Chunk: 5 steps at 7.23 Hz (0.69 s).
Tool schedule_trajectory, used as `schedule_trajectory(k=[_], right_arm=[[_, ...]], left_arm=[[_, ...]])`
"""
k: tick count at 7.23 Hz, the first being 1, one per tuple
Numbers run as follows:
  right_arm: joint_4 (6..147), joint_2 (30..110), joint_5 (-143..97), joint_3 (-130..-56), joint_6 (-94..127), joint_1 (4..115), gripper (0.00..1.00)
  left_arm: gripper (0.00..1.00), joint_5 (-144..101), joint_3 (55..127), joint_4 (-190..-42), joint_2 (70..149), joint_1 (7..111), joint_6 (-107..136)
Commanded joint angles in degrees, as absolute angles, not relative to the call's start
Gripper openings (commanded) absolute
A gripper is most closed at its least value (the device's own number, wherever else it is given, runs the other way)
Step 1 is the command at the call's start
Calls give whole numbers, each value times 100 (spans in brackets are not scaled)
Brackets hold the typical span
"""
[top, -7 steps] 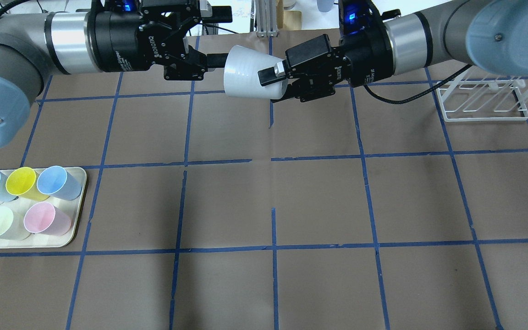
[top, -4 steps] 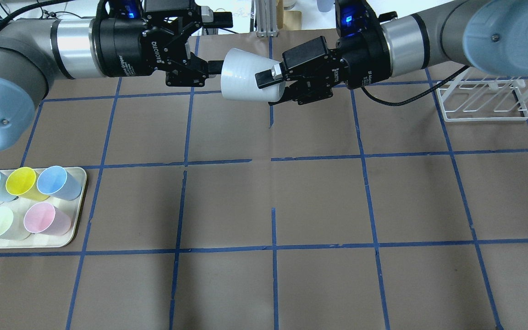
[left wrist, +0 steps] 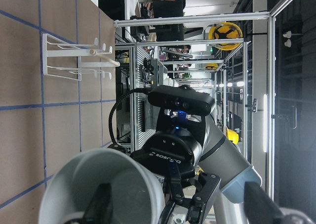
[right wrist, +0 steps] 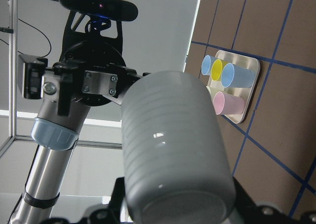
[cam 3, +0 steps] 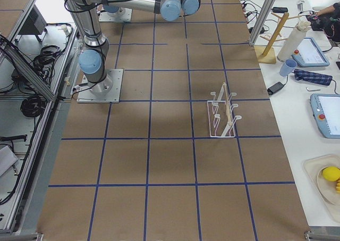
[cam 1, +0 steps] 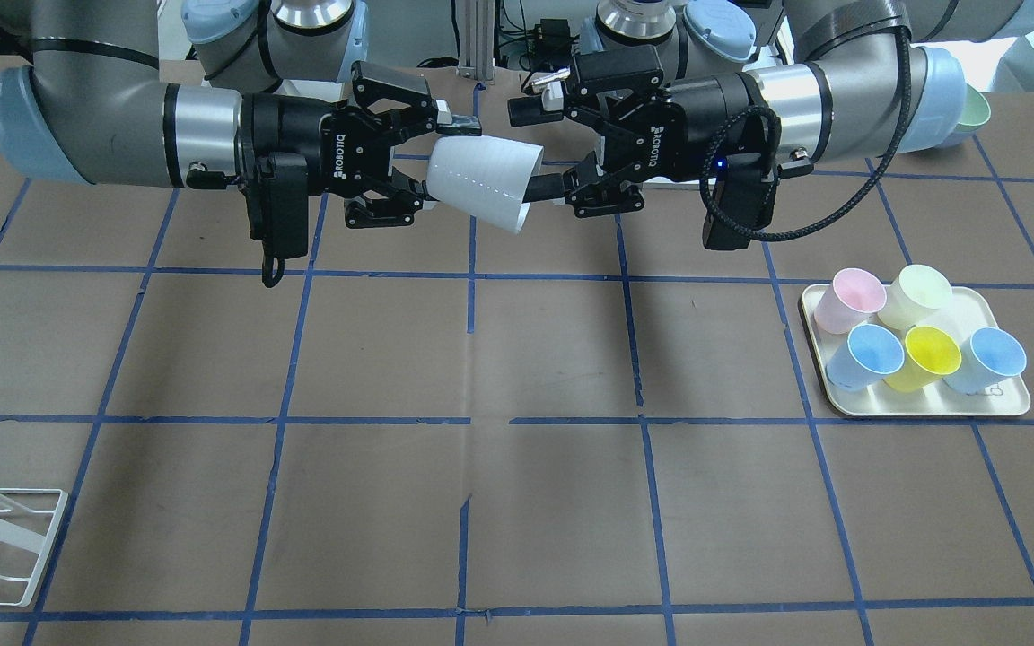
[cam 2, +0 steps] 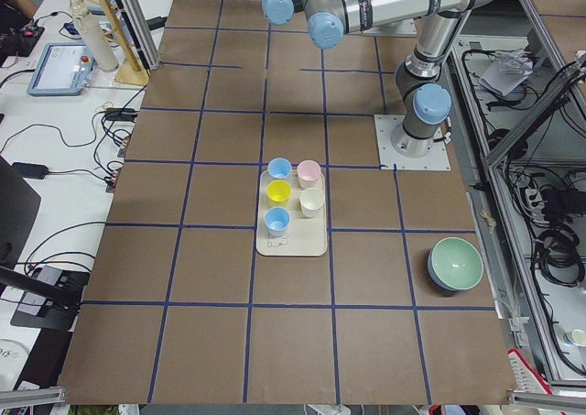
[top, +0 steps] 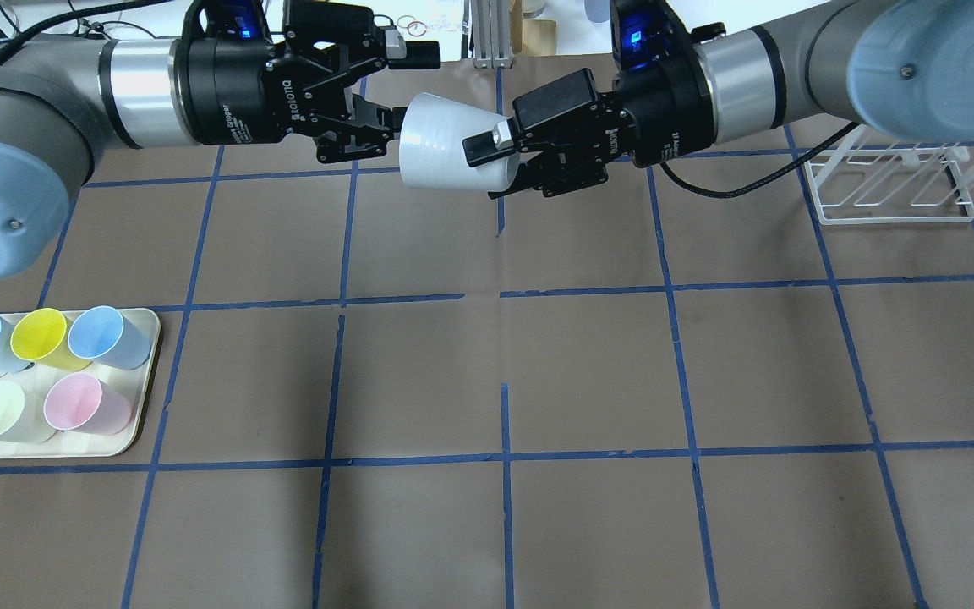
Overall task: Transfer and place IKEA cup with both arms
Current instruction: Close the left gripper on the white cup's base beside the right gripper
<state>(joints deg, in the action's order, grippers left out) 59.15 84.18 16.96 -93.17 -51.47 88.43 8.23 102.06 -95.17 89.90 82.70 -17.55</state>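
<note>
From your overhead view, the IKEA cup (top: 445,152) hangs on its side in the air over the 12 o'clock edge of the table (top: 588,364), with its mouth toward 9 o'clock and its base toward 3 o'clock. The right gripper (top: 500,165) is clamped on the base end. The left gripper (top: 411,85) is spread wide, with 1 finger (left wrist: 98,206) inside the mouth and the other outside, clear of the wall. At 8 o'clock you have the tray (top: 139,427) with 5 coloured cups (top: 73,404).

IKEA cup (top: 436,148) | pale grey-white | sideways in mid-air | mouth facing left gripper (top: 411,83) | base apparently in right gripper (top: 491,165) jaws
</note>
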Motion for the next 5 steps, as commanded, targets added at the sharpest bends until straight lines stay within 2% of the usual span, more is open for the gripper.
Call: schedule_trajectory(k=[1, 2, 4, 5], right_arm=[[5915, 8420, 1696, -9316, -5124, 8877, 2], [5915, 8411, 1696, -9316, -5124, 8877, 6], [5915, 8411, 1696, -9316, -5115, 8877, 13], [5915, 8420, 1696, -9316, -5115, 8877, 14]], left_arm=[[58, 835, 10213, -9527, 9044, 8271, -1758], [57, 844, 10213, -9527, 9061, 8271, -1758], [44, 844, 10213, -9545, 9079, 8271, -1758], [41, 844, 10213, -9554, 9070, 8262, -1758]])
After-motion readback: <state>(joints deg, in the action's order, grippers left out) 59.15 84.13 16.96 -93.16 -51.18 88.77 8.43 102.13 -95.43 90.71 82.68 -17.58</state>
